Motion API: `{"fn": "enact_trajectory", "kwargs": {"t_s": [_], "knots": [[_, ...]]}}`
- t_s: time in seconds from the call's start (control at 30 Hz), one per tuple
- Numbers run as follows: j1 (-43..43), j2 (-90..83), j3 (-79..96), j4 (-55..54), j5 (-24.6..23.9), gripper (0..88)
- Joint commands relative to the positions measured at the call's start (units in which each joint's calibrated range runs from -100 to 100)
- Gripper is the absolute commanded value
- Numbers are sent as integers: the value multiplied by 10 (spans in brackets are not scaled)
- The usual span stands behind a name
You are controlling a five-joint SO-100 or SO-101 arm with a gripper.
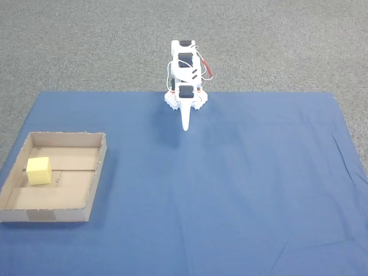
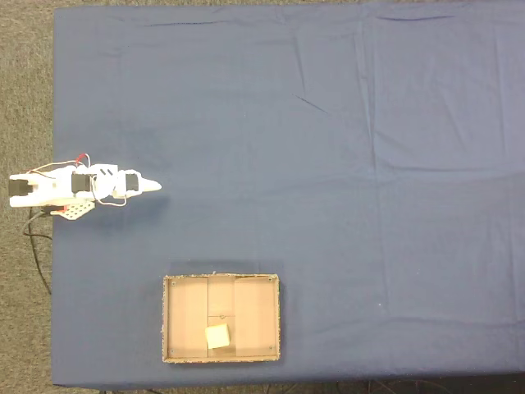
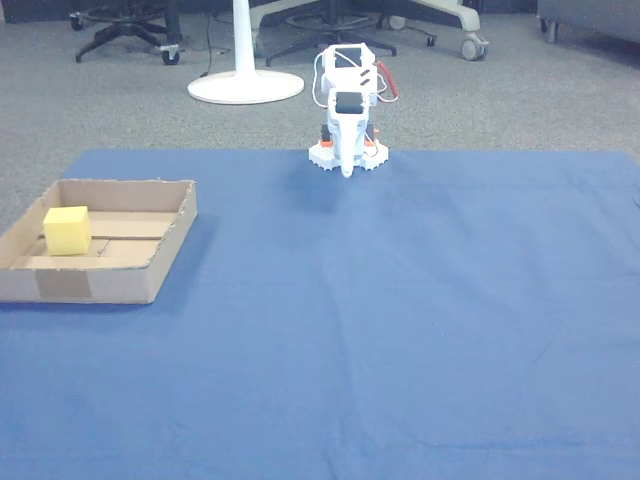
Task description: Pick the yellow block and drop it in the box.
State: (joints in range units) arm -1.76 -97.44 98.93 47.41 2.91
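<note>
1. At about 8 o'clock of a fixed view, resting on the blue cloth (image 1: 230, 190): the box (image 1: 94, 178), an open brown cardboard tray with a tape patch on its near wall.
2. Inside it, on the floor toward the 9 o'clock wall: the yellow block (image 1: 39, 171), well apart from the arm.
3. At 12 o'clock, at the cloth's far edge: the white arm (image 1: 185, 63), folded back over its base, gripper (image 1: 186, 123) pointing down, pressed together to a single tip, pinching nothing.
4. Seen from above in another fixed view: gripper (image 2: 152, 187) at 9 o'clock, block (image 2: 217, 336) in the tray (image 2: 168, 320) at 6 o'clock.
</note>
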Motion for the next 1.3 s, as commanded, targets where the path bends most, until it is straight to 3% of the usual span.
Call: {"fn": "enact_trajectory", "kwargs": {"t_s": [0.0, 1.27], "knots": [[18, -2, 9, 3, -18, 2], [13, -2, 9, 3, -11, 2]]}}
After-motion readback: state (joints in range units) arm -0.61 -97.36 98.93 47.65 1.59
